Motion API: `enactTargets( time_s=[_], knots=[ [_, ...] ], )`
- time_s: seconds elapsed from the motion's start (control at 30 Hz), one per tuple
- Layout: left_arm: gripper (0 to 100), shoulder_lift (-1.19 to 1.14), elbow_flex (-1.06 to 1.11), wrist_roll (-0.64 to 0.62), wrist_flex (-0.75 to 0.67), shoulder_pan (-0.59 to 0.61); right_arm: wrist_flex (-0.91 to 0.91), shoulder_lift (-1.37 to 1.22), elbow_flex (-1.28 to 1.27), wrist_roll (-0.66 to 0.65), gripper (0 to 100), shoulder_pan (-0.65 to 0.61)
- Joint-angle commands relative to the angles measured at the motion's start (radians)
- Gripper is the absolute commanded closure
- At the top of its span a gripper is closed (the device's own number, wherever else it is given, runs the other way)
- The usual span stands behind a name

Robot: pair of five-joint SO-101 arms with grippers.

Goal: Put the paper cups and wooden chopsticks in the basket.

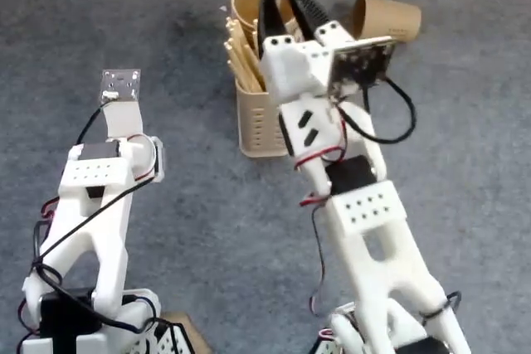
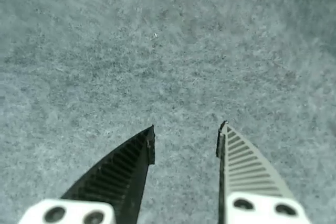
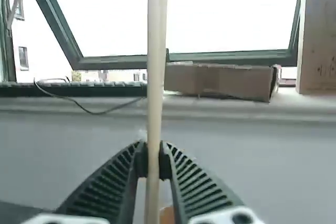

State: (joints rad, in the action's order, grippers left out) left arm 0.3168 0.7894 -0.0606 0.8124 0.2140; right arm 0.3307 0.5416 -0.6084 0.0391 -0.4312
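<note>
The right jaws are clamped on a pair of wooden chopsticks point(image 3: 153, 77), held upright just above the cream basket point(image 1: 259, 134) at the far side of the grey bench point(image 1: 191, 205). A bundle of chopsticks point(image 1: 243, 60) and a paper cup point(image 1: 246, 2) stand in the basket, while a second paper cup point(image 1: 387, 16) lies tipped on its side near it. The left jaws stand partly apart and empty over bare bench, well apart from the basket
</note>
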Motion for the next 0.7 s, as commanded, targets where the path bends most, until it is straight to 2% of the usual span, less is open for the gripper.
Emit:
enactTargets(
  time_s=[0.0,0.3,0.37,0.43,0.53,0.67],
  knots=[
    [80,0.027,-0.005,-0.005,-0.012,-0.008,0.176,-0.084,0.002,0.002,99.4,0.054],
    [80,0.027,-0.005,-0.005,-0.012,-0.008,0.197,-0.174,-0.085,0.003,98.7,0.059],
    [80,0.027,-0.005,-0.005,-0.014,-0.008,0.197,-0.174,-0.114,0.003,94.4,0.061],
    [80,0.027,-0.005,-0.005,-0.014,-0.008,0.194,-0.173,-0.127,0.003,84.4,0.062],
    [80,0.027,-0.005,-0.005,-0.014,-0.008,0.054,-0.147,-0.125,0.008,69.6,0.062],
    [80,0.027,-0.007,-0.005,-0.014,-0.008,-0.214,-0.039,-0.102,0.014,67.3,0.056]
  ],
)
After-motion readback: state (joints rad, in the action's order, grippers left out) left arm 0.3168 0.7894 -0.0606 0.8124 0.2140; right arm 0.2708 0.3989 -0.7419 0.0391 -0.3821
